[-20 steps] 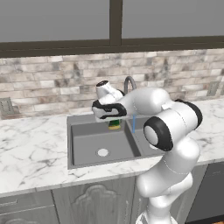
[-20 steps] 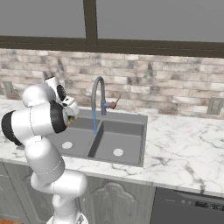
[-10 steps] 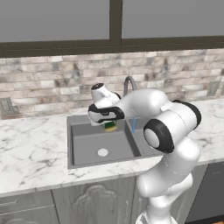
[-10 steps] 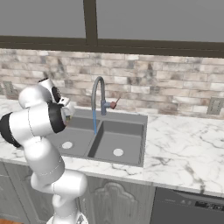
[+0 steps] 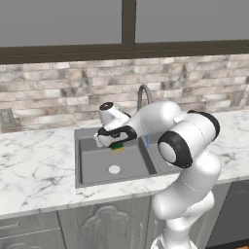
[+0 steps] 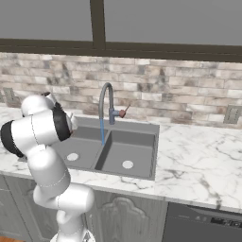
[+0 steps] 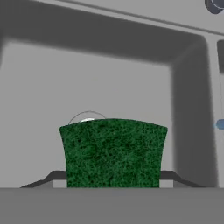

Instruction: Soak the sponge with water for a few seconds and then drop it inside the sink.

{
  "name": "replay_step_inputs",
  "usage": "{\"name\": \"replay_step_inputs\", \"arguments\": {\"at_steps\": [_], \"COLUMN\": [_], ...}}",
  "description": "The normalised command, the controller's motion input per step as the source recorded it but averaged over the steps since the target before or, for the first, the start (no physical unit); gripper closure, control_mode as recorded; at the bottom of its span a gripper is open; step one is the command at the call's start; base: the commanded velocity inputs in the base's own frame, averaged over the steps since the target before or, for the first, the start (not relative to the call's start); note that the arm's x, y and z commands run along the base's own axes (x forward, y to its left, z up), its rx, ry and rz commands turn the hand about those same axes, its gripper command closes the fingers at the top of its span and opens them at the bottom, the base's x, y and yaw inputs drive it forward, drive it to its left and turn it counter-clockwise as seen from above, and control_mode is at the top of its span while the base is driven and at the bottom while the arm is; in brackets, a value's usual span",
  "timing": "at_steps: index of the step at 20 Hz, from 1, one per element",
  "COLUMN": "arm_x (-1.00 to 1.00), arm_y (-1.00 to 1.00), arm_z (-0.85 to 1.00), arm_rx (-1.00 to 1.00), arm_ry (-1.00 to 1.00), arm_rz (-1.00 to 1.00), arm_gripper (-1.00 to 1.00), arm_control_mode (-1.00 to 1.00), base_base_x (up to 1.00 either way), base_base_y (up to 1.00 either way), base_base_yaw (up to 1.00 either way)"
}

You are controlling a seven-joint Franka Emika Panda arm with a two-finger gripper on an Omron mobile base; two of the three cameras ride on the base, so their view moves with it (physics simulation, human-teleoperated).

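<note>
Sponge (image 7: 113, 151) in end effector (image 7: 113, 177), green face camera-ward, apparently level, above sink (image 7: 131, 83).

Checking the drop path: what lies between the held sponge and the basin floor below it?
Nothing: in the hand view, only bare basin floor and drain lie beyond the sponge.

Two cameras look down from behind the arm, left and right, both seeing the sink (image 5: 92, 168) (image 6: 137, 151). The hand camera looks close into one basin.
</note>
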Motion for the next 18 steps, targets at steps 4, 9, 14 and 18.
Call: {"name": "replay_step_inputs", "arguments": {"at_steps": [4, 9, 14, 18], "arm_x": [0.04, 0.01, 0.0, 0.0], "arm_y": [0.12, 0.04, 0.0, 0.0], "arm_z": [0.0, -0.33, -0.43, -0.37], "arm_rx": [0.14, 0.05, 0.0, 0.0], "arm_ry": [-0.07, -0.03, 0.0, -0.01], "arm_rz": [0.06, 0.01, 0.0, 0.0], "arm_gripper": [1.0, 1.0, 1.0, 1.0], "arm_control_mode": [-1.0, -1.0, -1.0, -1.0], "base_base_x": [0.0, 0.0, 0.0, 0.0], "base_base_y": [0.0, 0.0, 0.0, 0.0], "base_base_yaw": [0.0, 0.0, 0.0, 0.0]}}
